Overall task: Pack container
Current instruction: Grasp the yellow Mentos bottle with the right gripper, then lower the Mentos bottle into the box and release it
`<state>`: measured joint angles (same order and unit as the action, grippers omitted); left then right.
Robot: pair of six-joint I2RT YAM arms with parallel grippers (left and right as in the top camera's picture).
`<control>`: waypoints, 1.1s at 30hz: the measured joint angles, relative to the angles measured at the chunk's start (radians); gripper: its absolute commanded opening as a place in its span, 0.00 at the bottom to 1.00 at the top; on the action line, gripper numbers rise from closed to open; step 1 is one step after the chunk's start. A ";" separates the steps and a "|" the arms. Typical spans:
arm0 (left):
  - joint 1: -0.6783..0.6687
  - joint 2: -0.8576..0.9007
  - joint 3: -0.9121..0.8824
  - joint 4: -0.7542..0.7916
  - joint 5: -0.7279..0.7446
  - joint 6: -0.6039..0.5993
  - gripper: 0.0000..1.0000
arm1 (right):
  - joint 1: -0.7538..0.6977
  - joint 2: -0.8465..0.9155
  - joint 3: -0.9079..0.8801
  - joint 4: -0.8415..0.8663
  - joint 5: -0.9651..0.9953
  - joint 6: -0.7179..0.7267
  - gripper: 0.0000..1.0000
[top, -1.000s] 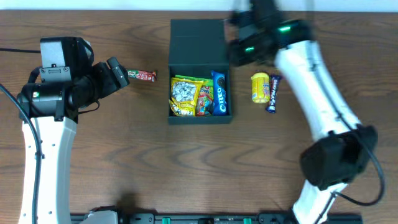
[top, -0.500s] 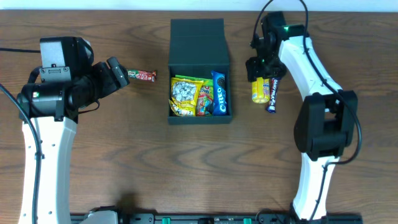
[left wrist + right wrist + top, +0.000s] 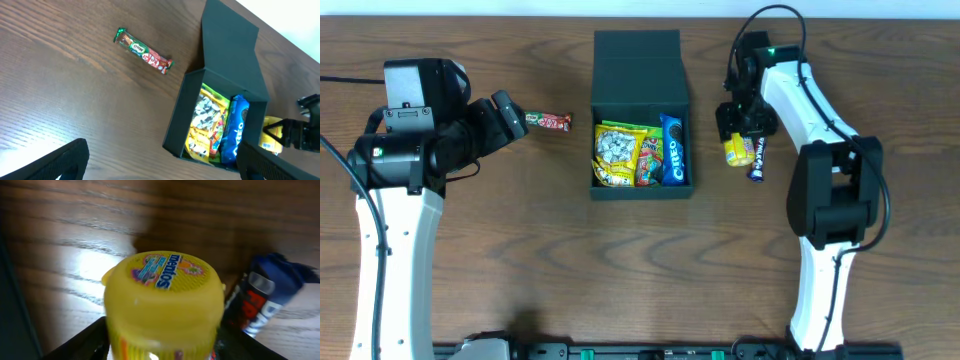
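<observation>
So the right arm has swung off the far side of the box since a second ago and come down on the snacks beside it. The right gripper point(image 3: 740, 138) now sits over the yellow Mentos bottle point(image 3: 737, 151). The left arm hasn't budged at all.

From the right wrist cam the bottle point(image 3: 162, 295) fills most of the shot, cap towards the lens, with a dark finger point(image 3: 85, 340) low on each side of it. The jaws are spread about bottle-wide and straddle it, but honestly I can't tell if they're actually squeezing it or just flanking it. A dark blue bar point(image 3: 260, 300) lies just beside the bottle, at its 4 o'clock in the overhead view point(image 3: 757, 165).

The container point(image 3: 640, 192) sits at 12 o'clock on the table point(image 3: 640, 280) in the overhead view. Its lid point(image 3: 636, 65) is flopped open flat towards 12. Inside, a yellow packet point(image 3: 613, 155), a green-and-red packet point(image 3: 648, 158) and a blue Oreo pack point(image 3: 672, 150) stand side by side. The bottle is at the box's 3 o'clock, near it but not touching.

The left gripper point(image 3: 516, 118) hangs wide open with nothing in it, out at the box's 9 o'clock. A green-and-red bar point(image 3: 548, 122) lies on the wood between it and the box.
</observation>
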<state>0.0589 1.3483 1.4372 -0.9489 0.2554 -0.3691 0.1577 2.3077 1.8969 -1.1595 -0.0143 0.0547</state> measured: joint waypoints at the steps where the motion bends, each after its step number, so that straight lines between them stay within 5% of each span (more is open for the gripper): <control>1: 0.000 0.000 0.000 0.003 0.000 0.000 0.95 | 0.002 0.005 -0.002 -0.001 0.002 0.002 0.62; 4: 0.000 0.000 0.000 0.007 0.000 0.000 0.95 | 0.010 0.014 -0.006 0.000 0.005 0.005 0.61; 7: 0.000 0.000 0.000 0.008 0.000 0.000 0.95 | 0.010 0.015 -0.006 0.002 0.006 0.011 0.48; 21: 0.000 0.000 0.000 0.012 -0.006 0.003 0.95 | 0.011 0.050 0.151 -0.161 -0.060 0.021 0.17; 28: 0.000 0.029 0.000 0.011 -0.027 0.004 0.95 | 0.066 0.033 0.436 -0.318 -0.100 0.080 0.15; 33: 0.000 0.068 -0.001 0.012 -0.027 0.004 0.95 | 0.148 -0.006 0.477 -0.367 -0.131 0.135 0.14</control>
<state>0.0589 1.4158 1.4364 -0.9371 0.2283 -0.3653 0.3054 2.3013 2.3737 -1.5261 -0.1452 0.1898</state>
